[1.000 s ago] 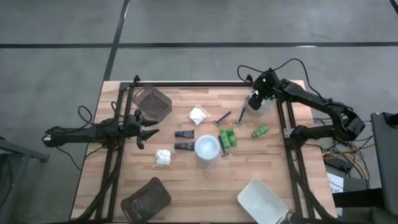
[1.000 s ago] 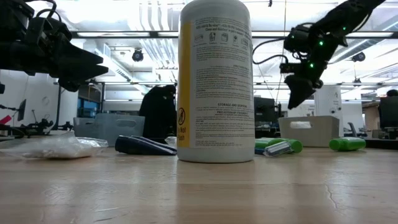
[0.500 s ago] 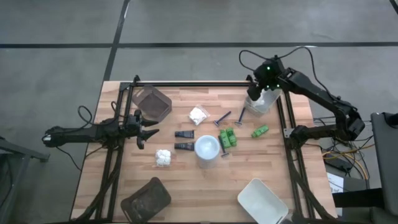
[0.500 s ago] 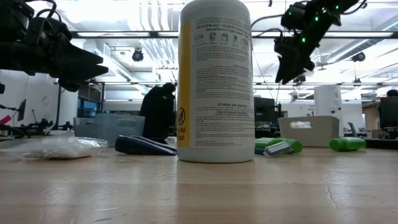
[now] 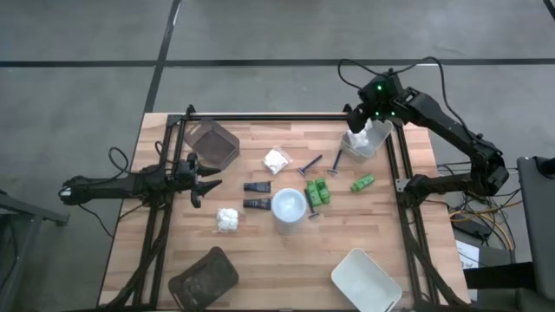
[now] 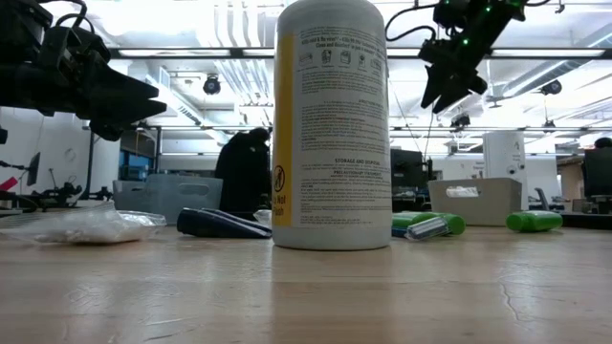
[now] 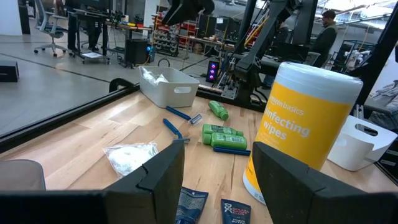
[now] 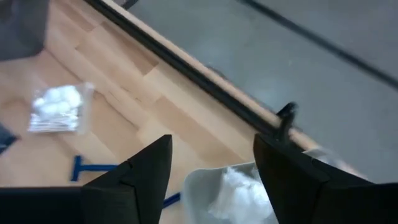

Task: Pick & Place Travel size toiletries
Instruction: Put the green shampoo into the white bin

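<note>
Over the worktop (image 5: 286, 251), the open, empty right gripper (image 5: 356, 119) has risen toward 1 o'clock; its wrist view shows a packet (image 8: 239, 186) inside the white tray (image 8: 214, 196).

Even, diffuse overhead lighting; the table (image 5: 286, 251) in the high view is evenly bright, with only faint, soft shadows beneath the objects. In the low view, ceiling light strips (image 6: 229, 38) glare nearly white, so that the left gripper (image 6: 143, 96) and right gripper (image 6: 442, 94) read as dark silhouettes; the nearest boards are out of focus. The left wrist view is sharp on the yellow bottle (image 7: 308, 130), while its own fingers (image 7: 165, 177) are soft and dark. The right wrist view is blurred overall, possibly by motion; a white packet (image 8: 59, 109) and the pale tray (image 8: 233, 190) lose their edges.
</note>
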You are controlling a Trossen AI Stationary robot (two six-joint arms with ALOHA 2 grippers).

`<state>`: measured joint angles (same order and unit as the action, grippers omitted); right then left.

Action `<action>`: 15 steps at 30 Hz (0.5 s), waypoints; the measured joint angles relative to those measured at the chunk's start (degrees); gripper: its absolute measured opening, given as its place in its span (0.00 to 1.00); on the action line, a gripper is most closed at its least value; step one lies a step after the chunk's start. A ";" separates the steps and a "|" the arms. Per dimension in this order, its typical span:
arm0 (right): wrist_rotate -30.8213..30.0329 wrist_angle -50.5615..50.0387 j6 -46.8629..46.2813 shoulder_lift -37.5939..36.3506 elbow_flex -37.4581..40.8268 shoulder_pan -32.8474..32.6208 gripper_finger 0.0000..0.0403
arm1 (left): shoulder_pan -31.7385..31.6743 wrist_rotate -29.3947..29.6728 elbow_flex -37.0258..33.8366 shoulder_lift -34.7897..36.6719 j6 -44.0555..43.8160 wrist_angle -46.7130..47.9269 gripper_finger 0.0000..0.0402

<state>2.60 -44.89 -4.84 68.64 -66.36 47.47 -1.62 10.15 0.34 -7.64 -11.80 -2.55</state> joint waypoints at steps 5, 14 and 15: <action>6.12 -0.35 -2.54 -0.02 1.13 -1.44 0.51 | -0.01 -0.02 0.00 0.00 0.00 0.00 0.49; 11.79 -0.40 -5.46 0.00 5.57 -7.07 0.47 | 0.01 0.00 0.00 0.00 -0.02 0.00 0.49; 12.13 -0.40 -5.58 0.00 6.17 -7.83 0.46 | 0.01 -0.02 0.00 -0.02 -0.02 0.02 0.49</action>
<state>14.72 -45.30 -10.42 68.64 -60.19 39.63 -1.61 10.13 0.34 -7.66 -11.81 -2.53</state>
